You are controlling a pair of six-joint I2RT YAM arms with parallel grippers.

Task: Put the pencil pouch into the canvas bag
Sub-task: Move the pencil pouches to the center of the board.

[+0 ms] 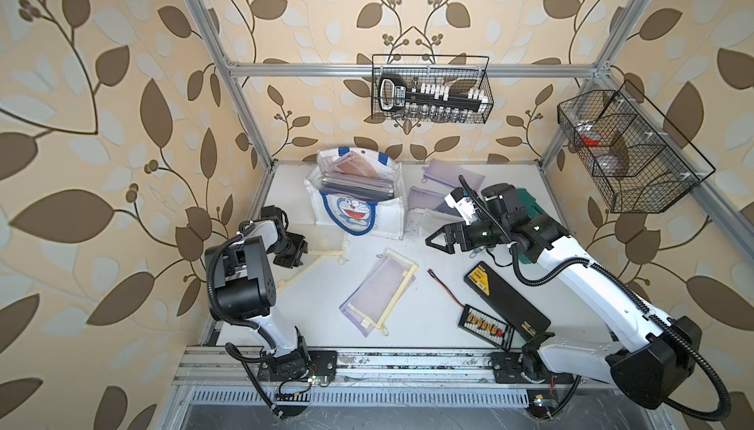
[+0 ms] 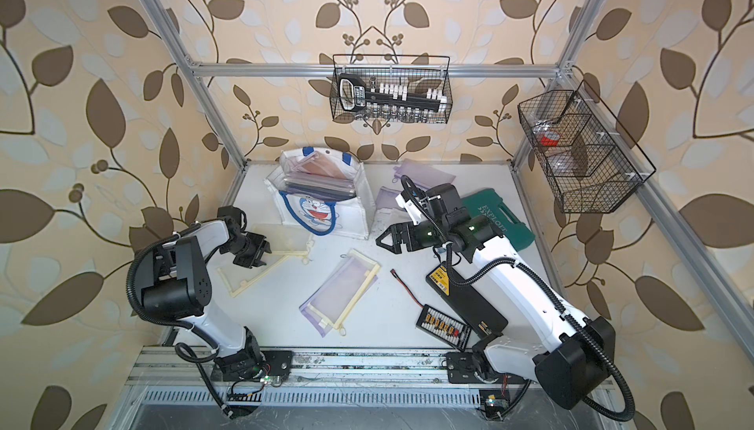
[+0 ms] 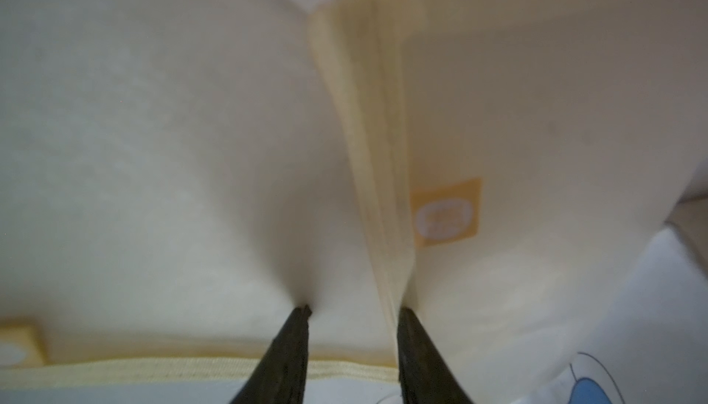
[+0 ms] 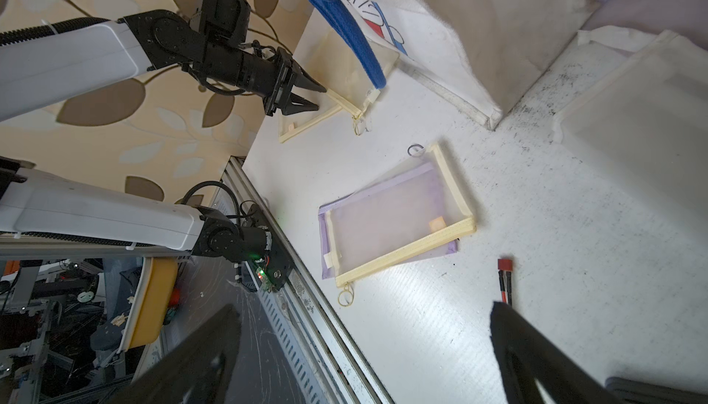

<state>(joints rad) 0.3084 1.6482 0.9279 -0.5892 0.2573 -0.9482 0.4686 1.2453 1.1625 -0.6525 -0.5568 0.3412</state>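
The left gripper's fingers (image 3: 291, 348) show in the blurred left wrist view only as two black wedges, cut off at the edge of view, and cream fabric fills most of the view beyond them. They stand partly closed with a narrow gap between them. Both tips press into the cream pencil pouch (image 1: 322, 238): its stitched trim runs up between them along one finger, and the other tip dents the fabric. Two orange labels (image 3: 446, 212) show there (one pouch or two overlapping, I cannot tell).

In the right wrist view the left gripper (image 4: 321, 98) meets the pouch at the edge nearest its arm. The blue handle of the bag crosses in front of the pouch and hides part of it.

The pouch is on the table (image 1: 424, 326), outside the canvas bag (image 1: 389, 220) and just beside its front left corner. The bag stands upright with its mouth open. Several pouches stand on edge inside it, packed too close to count.

The right gripper (image 1: 437, 240) hovers to the right of the bag, its fingers (image 4: 536, 356) spread wide, holding and touching nothing. Its arm covers most of the green tool case (image 2: 504, 220) and part of the purple pouches (image 1: 449, 173) at the back. In the middle of the table a cream-trimmed pouch (image 1: 377, 293) lies on a purple one, well apart from both grippers.
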